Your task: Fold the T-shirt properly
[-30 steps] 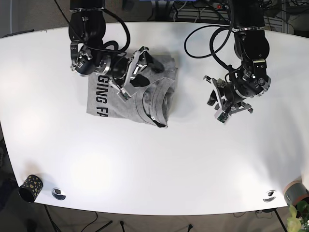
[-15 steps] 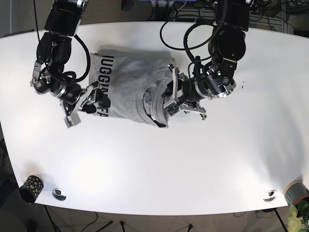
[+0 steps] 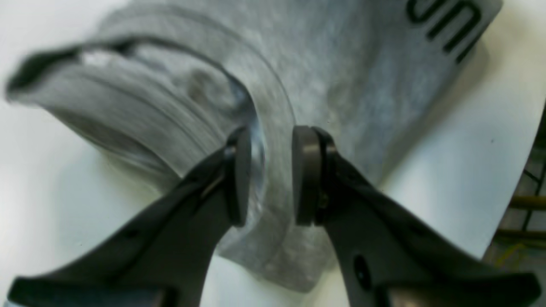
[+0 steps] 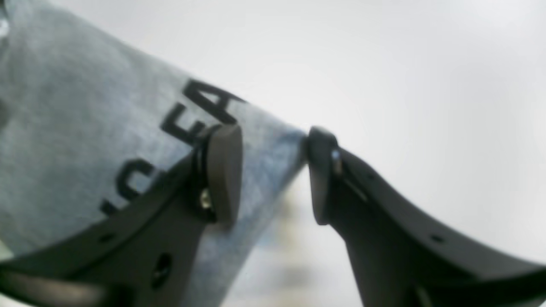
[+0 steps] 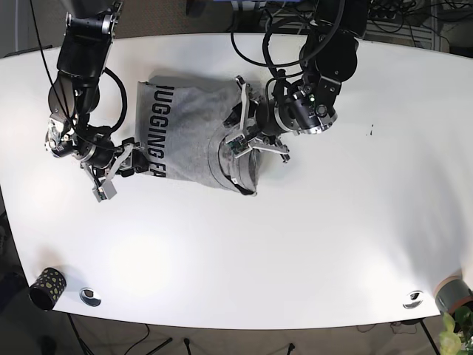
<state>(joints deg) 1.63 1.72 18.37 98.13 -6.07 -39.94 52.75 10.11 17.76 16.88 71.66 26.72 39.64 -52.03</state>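
- Near tabletop [image 5: 244,251] edge: small dark patterned cup [image 5: 46,287] at the near-left corner, a round metal disc [image 5: 90,296] just beside it, another disc [image 5: 413,299] near the near-right corner.
- T-shirt [image 5: 194,137]: grey, black lettering, lies left of centre toward the far edge, partly folded, collar bunched at its right side.
- Right end effector [image 4: 268,175]: at the shirt's left near corner by the lettering. Jaws partly apart, straddling the fabric edge; one pad [image 4: 224,170] rests on the cloth, the other sits at the edge. Can't tell if it actually grips.
- Left end effector [image 3: 266,175]: at the collar area on the shirt's right side. Jaws narrow, a ridge of the ribbed collar fabric runs below the pads [image 3: 305,175]. Not pinched, gap partly closed above the cloth.
- Base view: both arms reach in from the far edge, one on each side of the shirt.
- Wrist views blurred; fine detail of contact unclear.
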